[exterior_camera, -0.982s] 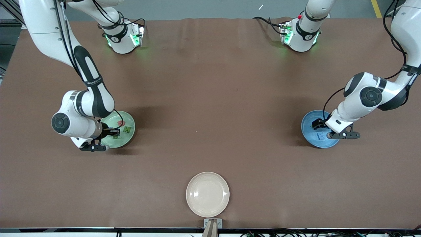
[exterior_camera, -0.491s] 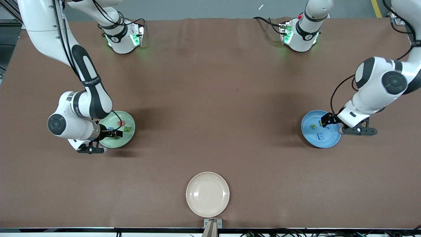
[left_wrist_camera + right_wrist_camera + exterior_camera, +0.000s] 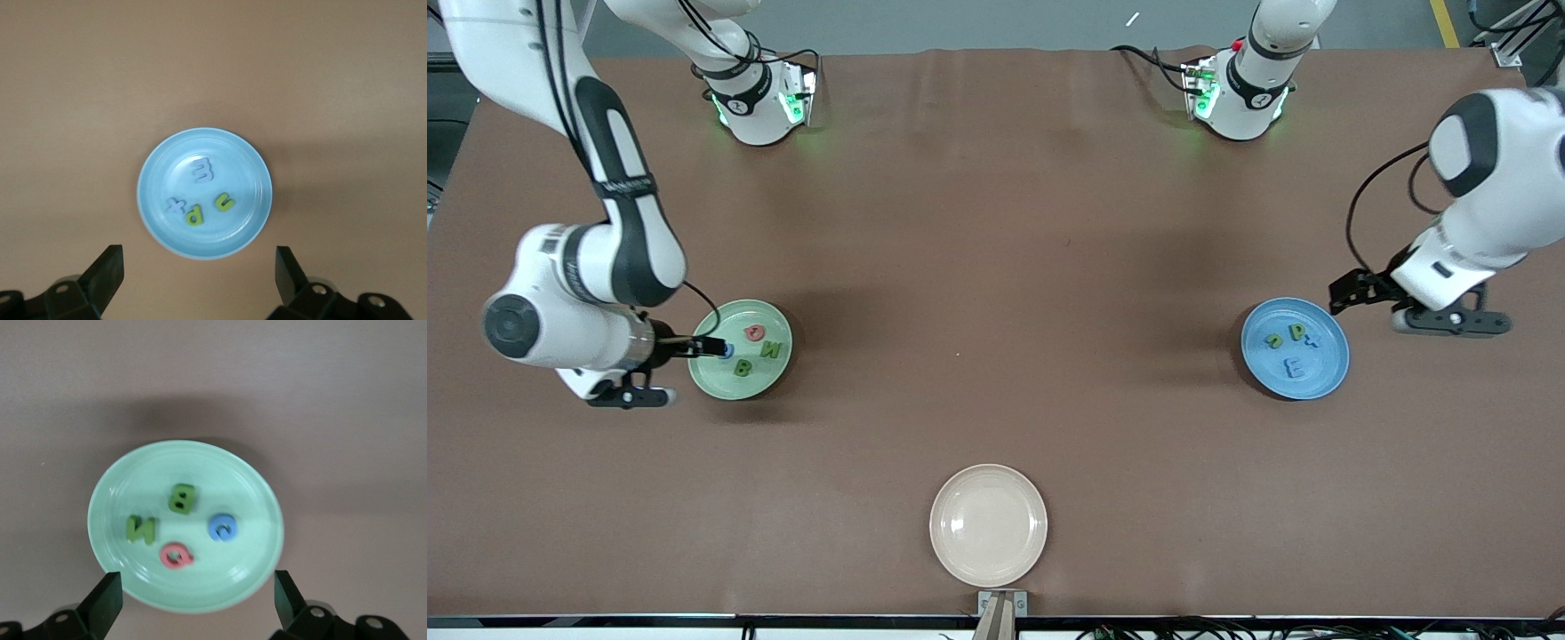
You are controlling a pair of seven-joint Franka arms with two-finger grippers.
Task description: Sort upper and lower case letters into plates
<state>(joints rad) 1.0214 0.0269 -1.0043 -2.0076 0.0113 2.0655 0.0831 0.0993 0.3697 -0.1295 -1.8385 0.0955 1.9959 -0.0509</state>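
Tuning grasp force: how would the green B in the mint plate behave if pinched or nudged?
The green B looks chunky with flat faces, so it is probably stiff and unlikely to roll. It is tiny next to the mint plate, so likely very light. Lying flat on the plate's smooth floor, a nudge would probably slide it rather than tip it.

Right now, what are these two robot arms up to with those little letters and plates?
They are sorting toy letters. The green plate holds four: a green B, a green N, a pink-red letter and a blue one. The blue plate holds four more, two blue and two green. The right pincer is open over the green plate's edge. The left pincer is open, above the table beside the blue plate. Neither holds anything. The cream plate has no letters.
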